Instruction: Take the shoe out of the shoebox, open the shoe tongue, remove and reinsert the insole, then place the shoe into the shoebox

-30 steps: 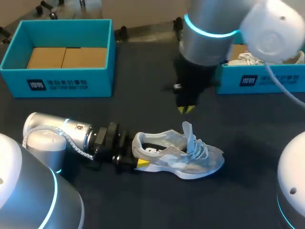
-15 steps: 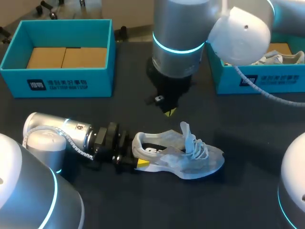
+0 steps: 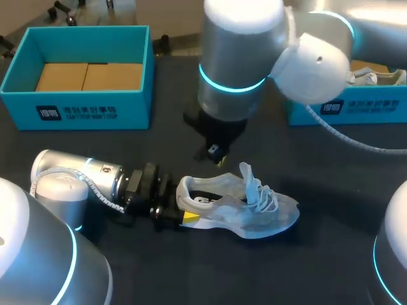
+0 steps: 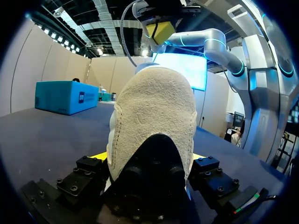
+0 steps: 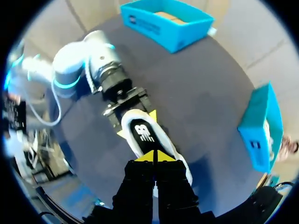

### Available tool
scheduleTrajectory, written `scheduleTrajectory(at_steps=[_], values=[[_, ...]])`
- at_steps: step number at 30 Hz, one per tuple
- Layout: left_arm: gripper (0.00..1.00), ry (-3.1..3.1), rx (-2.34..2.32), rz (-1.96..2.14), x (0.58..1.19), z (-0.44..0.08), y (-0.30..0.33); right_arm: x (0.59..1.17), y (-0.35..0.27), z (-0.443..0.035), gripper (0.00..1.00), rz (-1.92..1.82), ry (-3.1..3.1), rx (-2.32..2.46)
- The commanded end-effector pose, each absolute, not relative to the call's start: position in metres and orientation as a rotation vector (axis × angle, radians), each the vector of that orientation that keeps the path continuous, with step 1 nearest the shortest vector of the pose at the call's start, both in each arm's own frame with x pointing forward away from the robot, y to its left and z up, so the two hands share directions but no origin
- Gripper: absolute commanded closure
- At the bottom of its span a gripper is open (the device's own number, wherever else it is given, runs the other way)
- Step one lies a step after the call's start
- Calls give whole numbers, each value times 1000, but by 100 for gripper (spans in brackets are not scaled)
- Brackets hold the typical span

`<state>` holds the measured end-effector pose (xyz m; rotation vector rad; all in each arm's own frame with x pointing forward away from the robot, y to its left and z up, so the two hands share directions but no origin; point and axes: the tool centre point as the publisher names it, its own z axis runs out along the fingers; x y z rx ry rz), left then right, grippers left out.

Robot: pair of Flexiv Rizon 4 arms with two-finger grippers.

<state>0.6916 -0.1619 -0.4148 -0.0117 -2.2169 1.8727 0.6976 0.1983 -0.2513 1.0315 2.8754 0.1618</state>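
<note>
In the upper left of the frame stands a teal shoebox [image 3: 76, 105] with brown cardboard [image 3: 89, 76] inside. The left arm [image 3: 82, 181] comes in low from the lower left. The left gripper [image 3: 184, 210] has its 2 fingers closed on both sides of the heel of the white shoe [image 3: 245, 206]. The shoe lies on the dark table [image 3: 191, 267] in the lower middle, toe to the right. Just above it hangs the right gripper [image 3: 220, 158], its 2 yellow tips pressed together and holding nothing. Another teal box [image 3: 343, 108] is in the upper right.
</note>
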Motion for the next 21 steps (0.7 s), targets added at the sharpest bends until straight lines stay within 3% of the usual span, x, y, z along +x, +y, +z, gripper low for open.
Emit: scheduleTrajectory(at_steps=[1,14,21], values=[[100,-2219,-10,1873,692,-416,-161,698,216,-262,100,215,3066,541],[100,-2219,-10,1873,692,-416,-161,696,215,-264,100,233,3111,514],[100,-2219,-10,1873,692,-416,-161,692,219,-297,100,198,3088,458]])
